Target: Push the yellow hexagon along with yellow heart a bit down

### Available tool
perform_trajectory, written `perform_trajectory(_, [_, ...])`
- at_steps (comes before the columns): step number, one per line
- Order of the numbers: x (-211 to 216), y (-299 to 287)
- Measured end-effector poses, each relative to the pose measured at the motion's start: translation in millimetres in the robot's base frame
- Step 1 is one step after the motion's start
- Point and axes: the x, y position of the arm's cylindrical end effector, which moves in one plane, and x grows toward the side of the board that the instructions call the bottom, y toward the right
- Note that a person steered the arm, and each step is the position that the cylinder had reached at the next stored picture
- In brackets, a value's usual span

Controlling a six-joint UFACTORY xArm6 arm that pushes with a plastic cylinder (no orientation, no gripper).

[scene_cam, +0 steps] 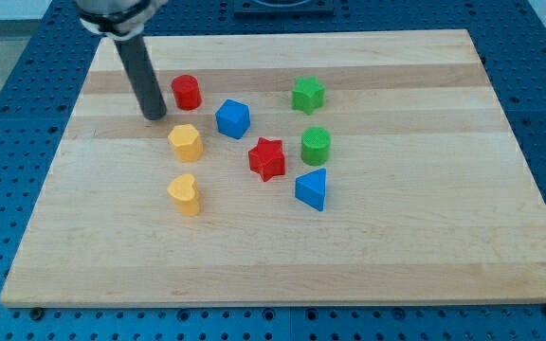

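Note:
The yellow hexagon (186, 142) lies left of the board's middle. The yellow heart (185, 194) lies just below it, a small gap apart. My tip (155, 116) rests on the board up and to the left of the hexagon, a short way off and not touching it. The rod rises from the tip toward the view's top left. The red cylinder (187, 92) stands just right of the rod.
A blue cube (232, 118), a red star (267, 158), a green cylinder (316, 146), a green star (307, 95) and a blue triangle (312, 188) lie right of the yellow blocks. The wooden board (425, 237) sits on a blue perforated table.

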Motion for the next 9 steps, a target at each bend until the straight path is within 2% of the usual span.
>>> perform_trajectory(2, [4.9,26.7])
perform_trajectory(7, [105.8,26.7])
perform_trajectory(8, [108.5,24.7])
perform_trajectory(9, [131.7,12.6])
